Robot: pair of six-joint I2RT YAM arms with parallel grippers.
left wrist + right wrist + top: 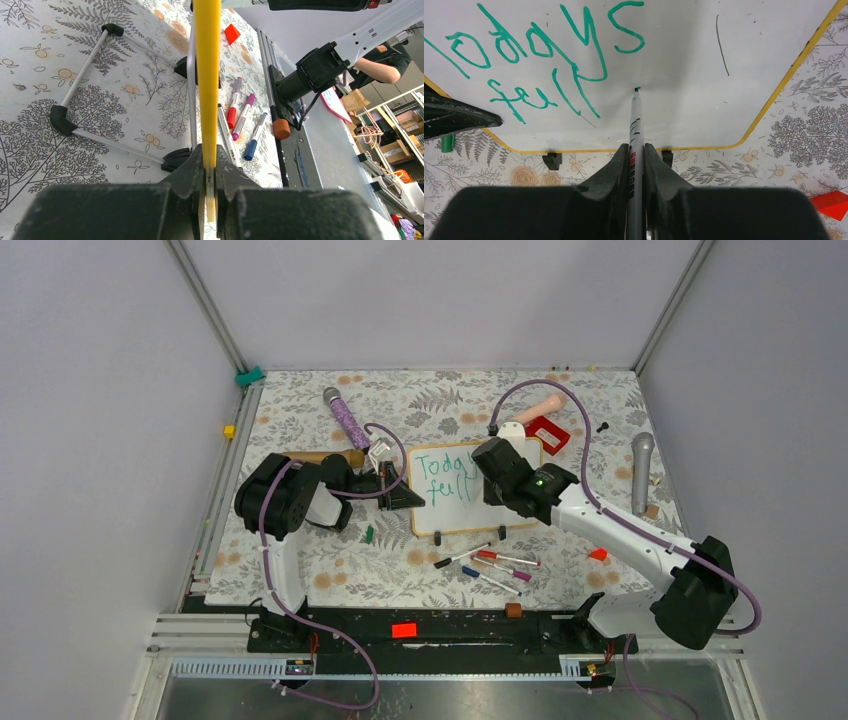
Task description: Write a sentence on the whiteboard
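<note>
The whiteboard (pixel 455 516), white with a tan frame, lies in the middle of the flowered table. Green marker words, the sentence (pixel 444 476), read "Todays" with "full" below it. My left gripper (pixel 406 498) is shut on the whiteboard's left edge; in the left wrist view the yellow frame edge (pixel 207 75) runs up from between the jaws of the left gripper (pixel 212 172). My right gripper (pixel 636 155) is shut on a green-tipped marker (pixel 635 122). Its tip rests on the whiteboard (pixel 704 100) just after "full" of the sentence (pixel 544 45).
Several loose markers (pixel 490 565) lie in front of the board, also seen as markers (pixel 240 115). A green cap (pixel 369 534) lies near the left gripper. A purple microphone (pixel 345 416), a grey microphone (pixel 641 470), a red object (pixel 548 433) and a red block (pixel 598 554) lie around.
</note>
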